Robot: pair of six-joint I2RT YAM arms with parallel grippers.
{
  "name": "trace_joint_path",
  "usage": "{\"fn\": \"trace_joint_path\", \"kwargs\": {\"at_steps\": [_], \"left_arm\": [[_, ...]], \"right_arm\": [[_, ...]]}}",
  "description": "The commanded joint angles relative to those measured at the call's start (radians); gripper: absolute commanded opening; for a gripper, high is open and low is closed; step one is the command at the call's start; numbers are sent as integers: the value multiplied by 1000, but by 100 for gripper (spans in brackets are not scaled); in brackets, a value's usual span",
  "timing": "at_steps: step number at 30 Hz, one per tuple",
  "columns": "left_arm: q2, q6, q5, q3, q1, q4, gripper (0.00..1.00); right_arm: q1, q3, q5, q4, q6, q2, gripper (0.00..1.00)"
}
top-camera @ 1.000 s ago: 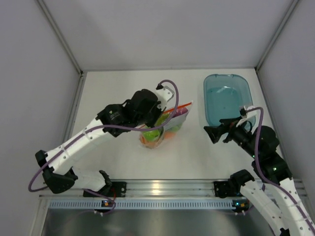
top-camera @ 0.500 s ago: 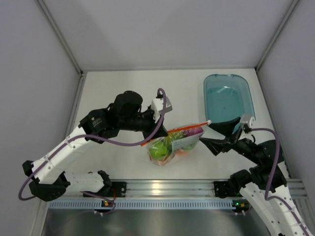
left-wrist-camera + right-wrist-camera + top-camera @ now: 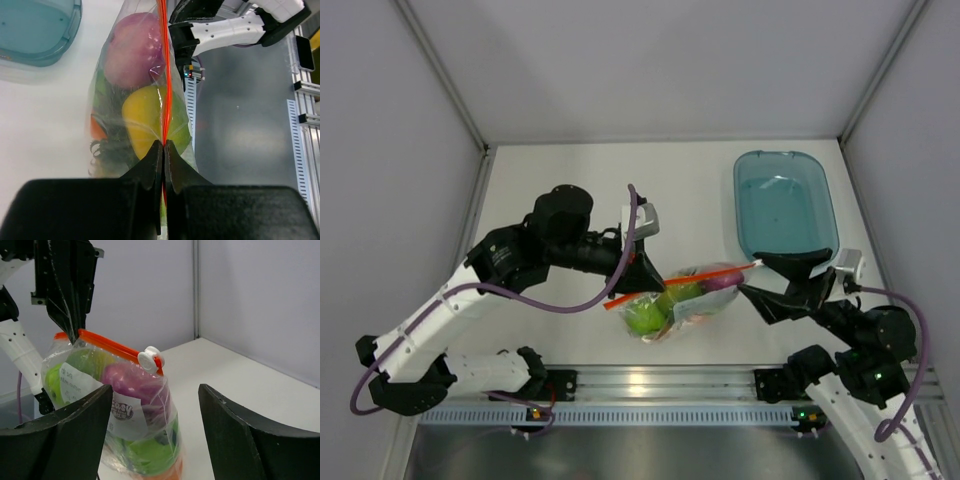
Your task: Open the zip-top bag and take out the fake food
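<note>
We held the zip-top bag [image 3: 682,303] near the middle of the table's [image 3: 560,180] near edge, left gripper [image 3: 163,145] clamped on one end of its zip strip [image 3: 695,276], which ran rightward to the white slider [image 3: 149,359] facing our open right gripper [image 3: 155,407], fake food [image 3: 134,59] inside.

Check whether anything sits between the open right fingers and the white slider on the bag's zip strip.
Nothing visible does. The white round slider caps the free end of the orange-red zip strip on the small clear crinkly zip-top bag, facing the open right gripper; the left gripper pinches the other end.
</note>
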Motion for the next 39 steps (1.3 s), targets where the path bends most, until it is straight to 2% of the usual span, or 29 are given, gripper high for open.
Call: {"fn": "trace_joint_path", "kwargs": {"at_steps": [1, 6, 12, 15, 18, 22, 24, 29, 31, 35, 39], "left_arm": [[-29, -5, 107, 40, -1, 114, 0], [-26, -3, 147, 58, 1, 122, 0], [-37, -9, 162, 57, 1, 145, 0], [-39, -14, 130, 58, -1, 151, 0], [-39, -17, 98, 58, -1, 154, 0], [-45, -37, 15, 49, 1, 168, 0], [-43, -38, 1, 45, 1, 170, 0], [-37, -54, -54, 40, 1, 171, 0], [-34, -52, -60, 32, 1, 173, 0], [-31, -35, -117, 0, -1, 173, 0], [-23, 4, -183, -66, 1, 193, 0]], "right_arm": [[15, 13, -50, 116, 41, -14, 70], [15, 66, -134, 122, 43, 6, 67], [15, 95, -232, 129, 37, -8, 51], [16, 104, -269, 139, 48, -7, 39], [18, 107, -271, 143, 51, -11, 31], [18, 106, -257, 128, 40, -17, 27], [23, 105, -252, 129, 38, -17, 20], [24, 115, -242, 130, 38, -19, 12], [26, 122, -223, 123, 34, -22, 0], [26, 150, -162, 64, -26, -4, 0], [26, 211, -78, -112, -98, 97, 0]]}}
